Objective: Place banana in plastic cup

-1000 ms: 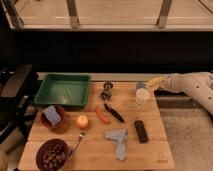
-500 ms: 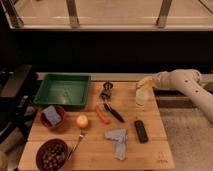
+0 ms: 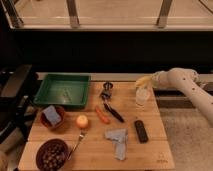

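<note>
The plastic cup (image 3: 142, 96) stands upright at the back right of the wooden table (image 3: 95, 150). My gripper's fingers are pale yellow and hang just above the cup's rim, tilted down to the left. My gripper (image 3: 151, 79) comes in from the right on a white arm and is opening. The fingers' low tips are by the cup's mouth; I cannot tell whether they touch the rim.
A green tray (image 3: 62, 91) sits at the back left. A brown bowl (image 3: 52, 117) with a blue sponge and a dark bowl (image 3: 51, 155) of nuts are front left. A round orange fruit (image 3: 82, 121), a carrot (image 3: 102, 116), a fork, black tools, a grey cloth (image 3: 118, 137) and a black remote (image 3: 141, 131) lie mid-table.
My arm has moved left and lowered its empty gripper from beside the cup to right above its rim. Nothing else on the table has moved.
</note>
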`<state>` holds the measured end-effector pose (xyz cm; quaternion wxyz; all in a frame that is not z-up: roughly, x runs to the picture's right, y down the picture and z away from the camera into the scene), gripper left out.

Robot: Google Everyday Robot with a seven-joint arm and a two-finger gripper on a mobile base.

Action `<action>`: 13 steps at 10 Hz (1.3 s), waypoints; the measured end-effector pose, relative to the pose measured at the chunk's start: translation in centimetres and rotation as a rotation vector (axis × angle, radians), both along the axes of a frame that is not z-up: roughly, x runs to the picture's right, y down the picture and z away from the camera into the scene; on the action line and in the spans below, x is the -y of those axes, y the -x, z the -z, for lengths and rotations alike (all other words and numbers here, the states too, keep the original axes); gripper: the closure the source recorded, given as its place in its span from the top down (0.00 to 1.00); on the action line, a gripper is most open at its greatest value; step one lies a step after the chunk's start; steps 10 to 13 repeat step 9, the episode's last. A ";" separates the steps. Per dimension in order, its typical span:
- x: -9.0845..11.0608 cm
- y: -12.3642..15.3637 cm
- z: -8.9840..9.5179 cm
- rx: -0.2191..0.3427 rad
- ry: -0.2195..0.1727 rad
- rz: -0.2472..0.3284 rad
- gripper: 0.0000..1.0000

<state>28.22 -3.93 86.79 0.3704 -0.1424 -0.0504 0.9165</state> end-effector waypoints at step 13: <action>-0.1 1.0 -0.2 0.033 0.011 0.006 0.80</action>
